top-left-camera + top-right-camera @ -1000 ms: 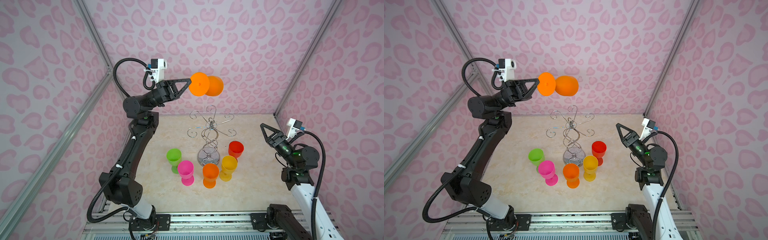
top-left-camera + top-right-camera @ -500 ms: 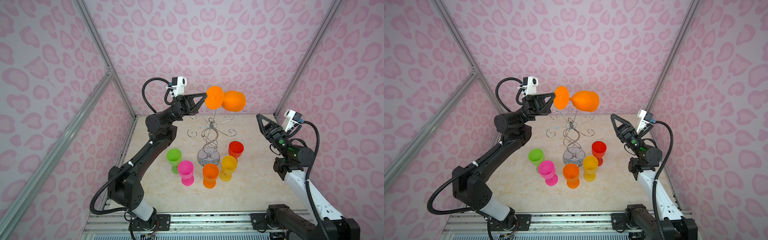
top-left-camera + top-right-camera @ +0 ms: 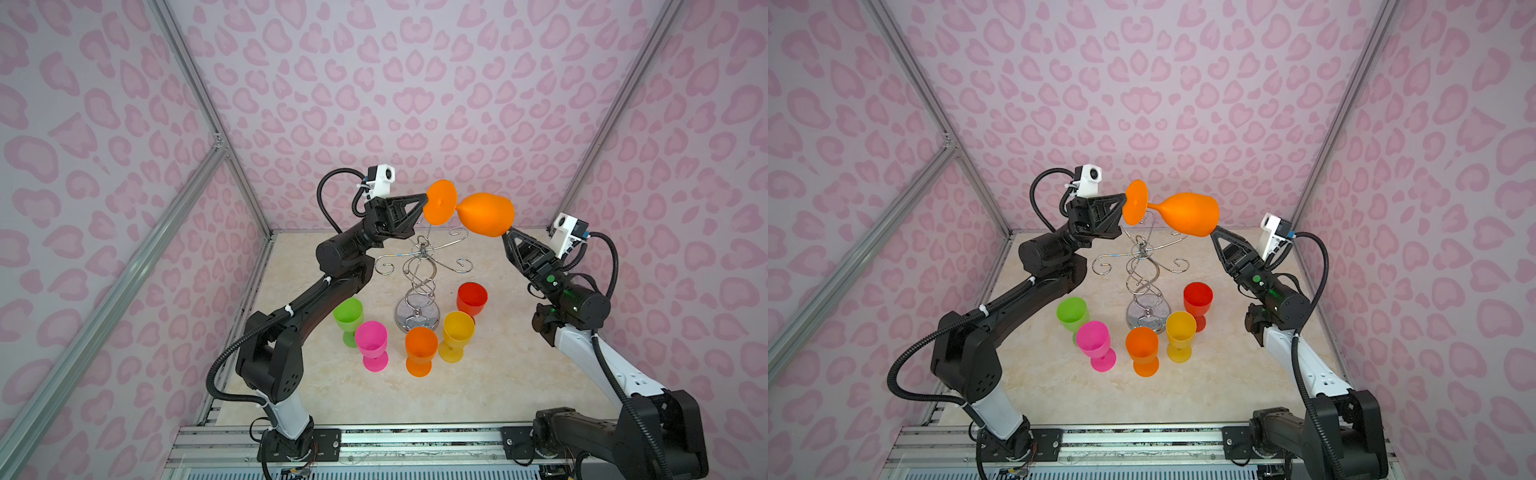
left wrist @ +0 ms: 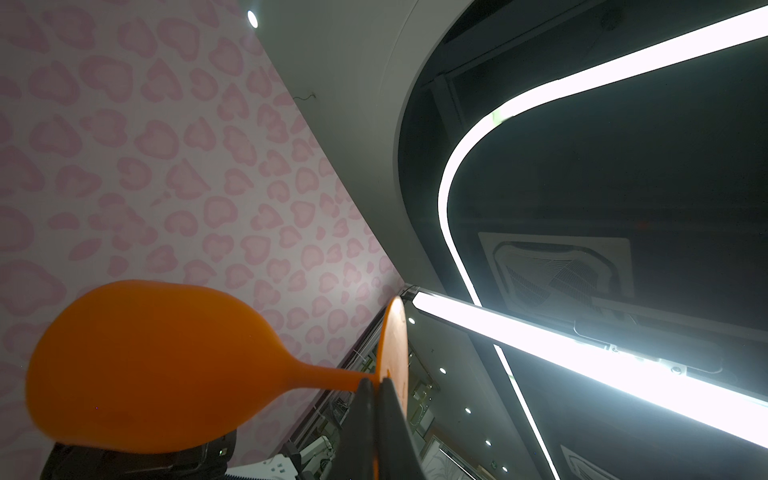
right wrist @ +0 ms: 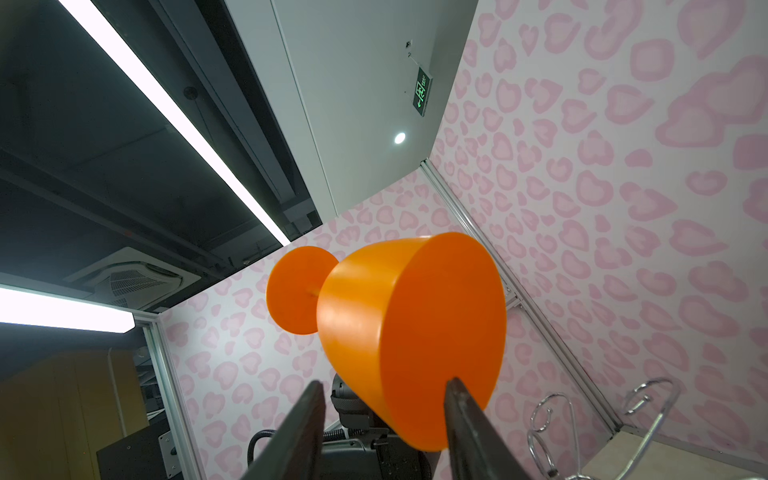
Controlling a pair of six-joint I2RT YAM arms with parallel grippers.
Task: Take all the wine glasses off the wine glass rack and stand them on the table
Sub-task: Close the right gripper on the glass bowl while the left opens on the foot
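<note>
Bright, even overhead light; both top views sharp.
Shadows are faint, and the pink walls [image 3: 62,395] dim toward seven o'clock. In the wrist views, ceiling light strips [image 4: 582,353] blow out white, straight lines bow, and the close wine glass [image 5: 415,332] looks slightly soft.

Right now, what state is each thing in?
Rack, upright, arms bare.
Held glass, sideways, off the rack.
Left gripper, shut on held glass's foot.
Right gripper, open, fingers straddling held glass's rim.
Green glass, upright.
Pink glass, upright.
Orange glass, upright.
Yellow glass, upright.
Red glass, upright.
</note>
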